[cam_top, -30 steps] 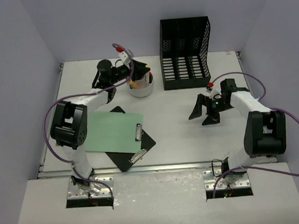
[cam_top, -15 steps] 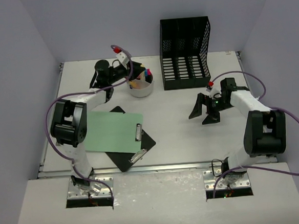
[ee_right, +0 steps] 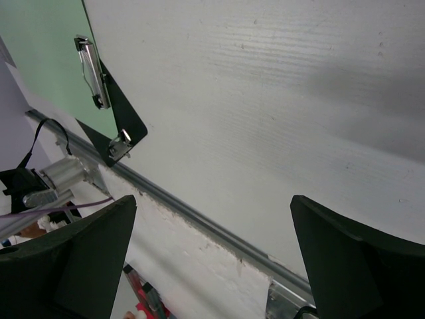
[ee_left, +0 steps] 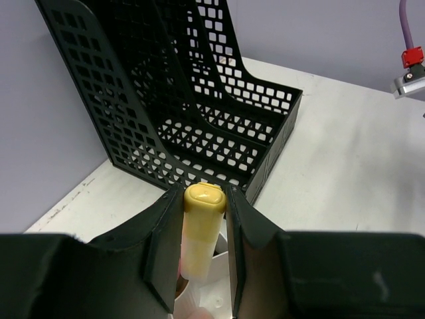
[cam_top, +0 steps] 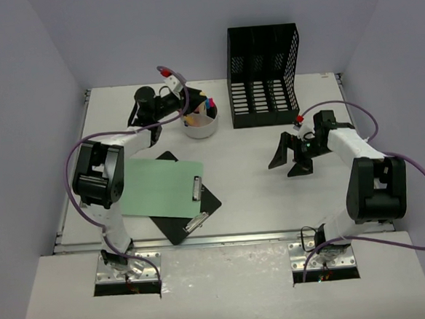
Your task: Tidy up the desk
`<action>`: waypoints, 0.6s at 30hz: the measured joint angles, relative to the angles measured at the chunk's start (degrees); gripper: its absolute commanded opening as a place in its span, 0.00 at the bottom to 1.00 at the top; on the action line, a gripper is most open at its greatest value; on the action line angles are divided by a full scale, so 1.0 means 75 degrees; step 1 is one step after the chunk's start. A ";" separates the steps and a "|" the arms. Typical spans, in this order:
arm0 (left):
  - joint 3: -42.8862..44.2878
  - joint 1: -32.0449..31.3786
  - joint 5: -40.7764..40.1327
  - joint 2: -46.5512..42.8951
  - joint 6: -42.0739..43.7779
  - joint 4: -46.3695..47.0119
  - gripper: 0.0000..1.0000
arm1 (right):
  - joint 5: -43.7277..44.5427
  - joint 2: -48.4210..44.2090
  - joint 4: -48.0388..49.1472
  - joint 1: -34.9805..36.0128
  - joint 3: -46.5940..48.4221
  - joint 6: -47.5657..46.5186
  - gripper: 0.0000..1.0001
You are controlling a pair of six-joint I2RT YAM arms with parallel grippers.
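Note:
The desk [cam_top: 266,192] is a white tabletop with a silver rail [cam_top: 225,239] along its near edge. My left gripper [cam_top: 187,105] hovers at the left rim of a round white cup [cam_top: 201,125] holding coloured pens. In the left wrist view, the left gripper [ee_left: 203,191] is shut on a yellow-capped highlighter [ee_left: 200,232], which stands upright above the cup [ee_left: 214,296]. My right gripper [cam_top: 293,161] hangs open over the bare right side of the desk. Nothing lies between the jaws of the right gripper [ee_right: 212,266].
A black mesh file rack [cam_top: 263,76] stands at the back, right of the cup, and fills the view ahead as the rack [ee_left: 192,100]. A green sheet [cam_top: 160,186] lies on a black clipboard [cam_top: 191,212] at the front left; its clip [ee_right: 93,70] shows near the rail [ee_right: 199,222].
My left gripper has drawn back a little to the left from over the cup, still holding the highlighter, so the pens in the cup now show. The right arm has not moved.

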 measured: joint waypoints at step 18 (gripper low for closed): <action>-0.0662 0.0035 0.0201 -0.0268 -0.0052 0.0612 0.03 | -0.0003 0.0032 -0.0006 0.0000 0.0000 0.0000 0.99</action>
